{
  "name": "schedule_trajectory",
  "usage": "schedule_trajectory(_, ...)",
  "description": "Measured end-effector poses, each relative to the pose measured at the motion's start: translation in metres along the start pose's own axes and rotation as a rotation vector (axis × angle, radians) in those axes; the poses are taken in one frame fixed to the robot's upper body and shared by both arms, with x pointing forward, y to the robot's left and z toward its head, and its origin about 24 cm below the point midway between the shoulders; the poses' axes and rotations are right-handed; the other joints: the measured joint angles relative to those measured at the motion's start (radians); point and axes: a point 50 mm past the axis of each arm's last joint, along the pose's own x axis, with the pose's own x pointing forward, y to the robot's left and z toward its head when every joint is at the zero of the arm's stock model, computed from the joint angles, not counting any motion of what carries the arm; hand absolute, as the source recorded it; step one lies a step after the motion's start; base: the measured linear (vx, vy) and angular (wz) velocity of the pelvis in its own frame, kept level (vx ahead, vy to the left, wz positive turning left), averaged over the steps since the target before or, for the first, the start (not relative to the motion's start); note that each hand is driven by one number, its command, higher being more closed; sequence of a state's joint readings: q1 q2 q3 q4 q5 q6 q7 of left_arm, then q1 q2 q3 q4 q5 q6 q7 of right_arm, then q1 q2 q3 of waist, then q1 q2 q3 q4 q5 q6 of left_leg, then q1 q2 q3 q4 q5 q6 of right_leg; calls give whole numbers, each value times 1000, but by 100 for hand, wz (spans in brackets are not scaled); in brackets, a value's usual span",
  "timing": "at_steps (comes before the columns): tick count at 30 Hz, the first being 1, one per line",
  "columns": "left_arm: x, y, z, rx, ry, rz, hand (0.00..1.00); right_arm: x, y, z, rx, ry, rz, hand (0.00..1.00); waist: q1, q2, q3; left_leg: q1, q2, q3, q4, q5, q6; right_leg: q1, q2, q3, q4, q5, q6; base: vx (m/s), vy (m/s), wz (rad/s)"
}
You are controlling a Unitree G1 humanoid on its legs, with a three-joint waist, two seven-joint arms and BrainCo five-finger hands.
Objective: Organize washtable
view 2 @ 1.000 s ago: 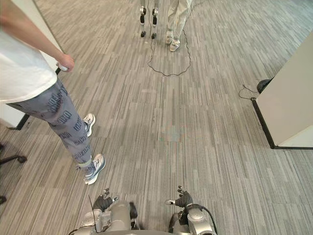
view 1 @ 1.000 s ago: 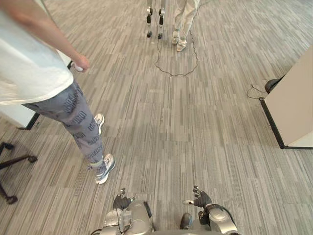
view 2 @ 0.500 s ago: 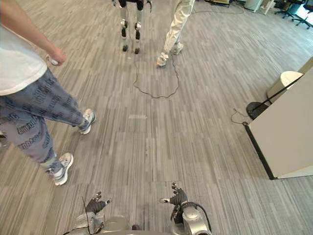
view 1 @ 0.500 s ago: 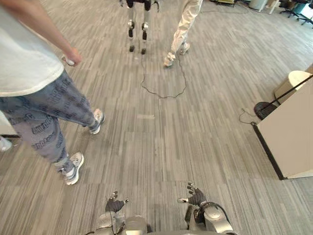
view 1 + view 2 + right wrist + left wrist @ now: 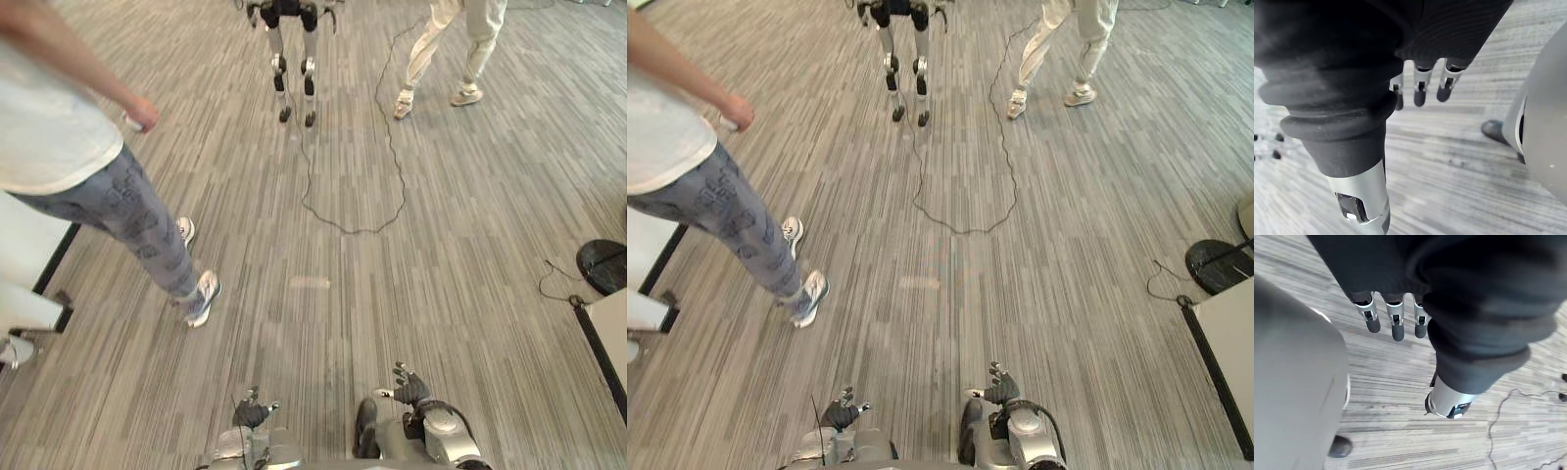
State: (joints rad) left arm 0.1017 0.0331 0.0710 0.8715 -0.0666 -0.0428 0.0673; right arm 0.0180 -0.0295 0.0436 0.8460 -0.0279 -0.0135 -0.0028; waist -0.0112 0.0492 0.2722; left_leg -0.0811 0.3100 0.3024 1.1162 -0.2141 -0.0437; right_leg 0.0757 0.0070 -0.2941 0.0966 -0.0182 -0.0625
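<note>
The left hand (image 5: 1395,322) and the right hand (image 5: 1420,89) hang low over the grey striped carpet (image 5: 323,294), fingers straight and apart, holding nothing. A person in a white shirt (image 5: 59,137) stands to the left. Another robot's legs (image 5: 294,73) and a second person (image 5: 460,39) are farther ahead.

A grey, streaked floor (image 5: 470,196) spreads beneath one person's white shirt (image 5: 49,137) and grey printed trousers (image 5: 137,211); another wears cream trousers (image 5: 482,29), white shoes (image 5: 465,97).

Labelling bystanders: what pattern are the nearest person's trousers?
The trousers are grey with dark printed marks; clearest in left eye view.
</note>
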Motion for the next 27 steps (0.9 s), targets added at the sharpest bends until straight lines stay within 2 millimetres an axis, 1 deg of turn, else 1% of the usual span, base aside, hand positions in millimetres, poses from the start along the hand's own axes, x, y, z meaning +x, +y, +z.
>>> schedule_trajectory(1,0,1,3,1,-13,2,0,0,0,-2,3,6,-2,0,1,-7,2,-49,-14,12,-84,-35,3,38,-14,7,-12,3,14,676,119,-25)
schedule_trajectory(2,1,1,7,0,-32,1,0,-1,0,-3,14,10,-7,0,8,-10,4,-102,-49,11,-256,-56,5,70,-34,20,-13,-5,25,439,103,-25)
schedule_trajectory(3,1,1,9,1,-41,0,0,-1,0,-4,21,13,-8,0,14,-16,6,-113,-70,1,-335,-56,5,82,-48,29,-14,-15,40,501,198,-49)
schedule_trajectory(4,1,1,14,2,-64,0,0,-2,0,-7,35,21,-15,0,31,-28,12,-138,-147,-70,-613,-24,-18,113,-84,56,-14,-61,82,456,257,-65)
schedule_trajectory(5,0,0,11,-8,-56,-1,0,-2,-2,-9,37,28,-21,0,33,-10,5,-141,-182,-174,-855,83,-58,131,-83,80,-21,-97,113,544,320,-78)
schedule_trajectory(6,0,-3,10,-20,-53,-3,0,-2,-3,-11,31,33,-25,0,39,-2,4,-136,-181,-195,-862,169,-77,148,-74,96,-29,-113,127,459,314,-83)
schedule_trajectory(7,0,-3,11,-18,-57,-3,0,-2,-2,-13,28,47,-26,0,46,-16,-4,-116,-207,-204,-842,229,-10,170,-98,133,-26,-131,136,472,296,-68)
schedule_trajectory(8,1,5,17,1,-73,12,0,-3,7,-14,28,48,-3,0,50,-65,-14,-122,-234,-180,-800,178,21,166,-137,145,0,-147,145,475,273,-50)
schedule_trajectory(9,2,8,18,7,-75,18,0,-3,10,-14,29,46,3,0,49,-80,-16,-127,-241,-174,-777,155,28,158,-151,156,30,-149,149,452,234,-29)
schedule_trajectory(10,2,10,18,5,-71,23,0,-3,13,-14,36,46,8,0,49,-91,-18,-115,-246,-158,-742,110,46,129,-168,176,118,-150,150,440,238,-32)
schedule_trajectory(11,2,11,16,4,-59,26,0,-3,13,-15,42,47,6,0,55,-95,-20,-77,-254,-138,-734,82,73,78,-189,202,272,-150,150,423,251,-37)
schedule_trajectory(12,2,11,15,5,-55,28,0,-3,13,-14,42,43,7,0,53,-99,-20,-49,-259,-124,-736,67,83,42,-204,216,372,-145,149,459,288,-38)
schedule_trajectory(13,2,14,14,7,-46,34,0,-3,15,-13,40,36,13,0,52,-100,-14,19,-274,-91,-755,40,100,-22,-243,212,576,-140,157,292,179,-32)
schedule_trajectory(14,2,16,12,10,-38,37,0,-3,17,-12,37,36,19,0,52,-104,-16,55,-281,-80,-769,29,107,-50,-263,198,665,-143,153,367,185,-39)
schedule_trajectory(15,2,16,8,15,-22,38,0,-3,19,-11,29,30,28,0,48,-105,-16,130,-291,-66,-805,17,114,-87,-295,129,786,-167,125,278,106,-38)
schedule_trajectory(16,1,17,5,19,-13,37,0,-2,22,-9,9,24,39,0,45,-104,-17,198,-292,-50,-853,16,116,-114,-305,48,821,-208,101,402,132,-32)
schedule_trajectory(17,0,17,3,20,-8,37,0,-2,23,-8,1,21,45,0,40,-103,-17,222,-290,-47,-874,16,116,-125,-300,12,807,-226,93,417,85,-23)
schedule_trajectory(18,0,17,-1,21,5,36,0,-1,24,-5,-10,8,50,0,22,-100,-16,261,-279,-38,-908,16,116,-166,-252,-37,684,-254,99,345,39,-14)
schedule_trajectory(20,0,17,-1,20,5,35,0,-1,24,-2,-10,-8,48,0,21,-99,-16,273,-272,-31,-921,16,116,-196,-215,-39,563,-256,102,247,-2,-14)
schedule_trajectory(21,0,16,-1,19,6,33,0,-1,23,0,-12,-14,47,0,21,-97,-15,289,-267,-26,-937,15,113,-215,-181,-37,437,-242,97,276,-28,-11)
schedule_trajectory(22,0,15,-1,17,8,31,0,-1,22,0,-13,-15,45,0,20,-94,-13,305,-263,-23,-944,5,97,-218,-142,-31,305,-182,88,349,-47,-9)
schedule_trajectory(23,0,16,-1,21,7,33,0,-2,23,-2,-14,-10,47,0,23,-101,-16,319,-271,-25,-943,-7,76,-211,-121,-12,213,-82,76,300,-53,-1)
schedule_trajectory(24,0,19,-2,28,10,38,0,-3,23,-6,-11,1,48,0,24,-118,-24,329,-290,-33,-943,-23,52,-211,-118,25,172,43,38,295,-105,2)
schedule_trajectory(25,0,17,-5,21,26,40,0,-4,19,-8,-17,4,38,0,24,-114,-35,356,-290,-50,-936,-55,38,-197,-114,42,188,54,41,234,-99,0)
schedule_trajectory(26,-1,13,-8,21,36,31,0,-4,16,-8,-22,7,31,0,24,-87,-44,356,-269,-52,-926,-62,30,-189,-97,43,182,55,38,269,-110,9)
schedule_trajectory(27,-3,8,-13,14,46,20,0,-5,12,-10,-20,7,19,0,19,-65,-55,352,-249,-61,-906,-74,18,-166,-80,33,151,43,44,249,-108,21)
